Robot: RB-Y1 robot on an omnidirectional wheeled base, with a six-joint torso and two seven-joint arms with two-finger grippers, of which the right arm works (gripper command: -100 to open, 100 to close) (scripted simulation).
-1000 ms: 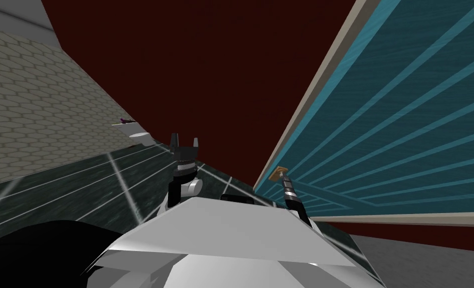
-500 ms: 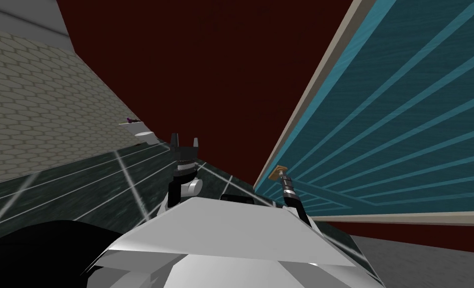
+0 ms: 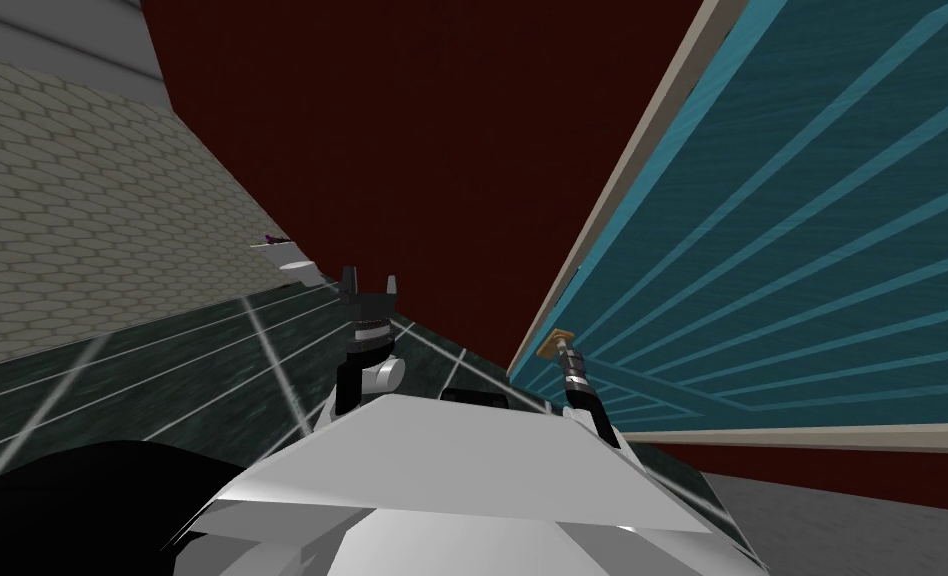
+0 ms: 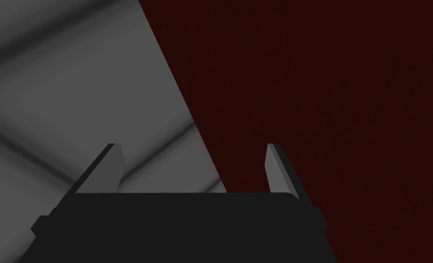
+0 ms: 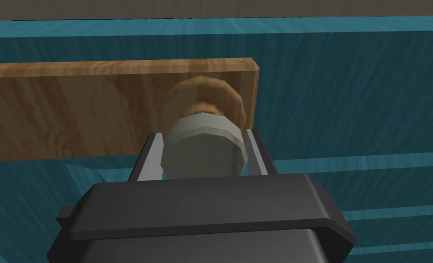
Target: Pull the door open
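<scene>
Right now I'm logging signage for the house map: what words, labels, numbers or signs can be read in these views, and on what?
None can be read.
The teal door, its wooden plate and the grey knob clamped in the right gripper are plain.
The tiled wall and dark red wall bear no writing.
The small purple thing by the tiled wall is too small to tell.

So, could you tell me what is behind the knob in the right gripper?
A brown wooden collar, then a wooden plate on the teal door. The knob hides how they join.
</scene>
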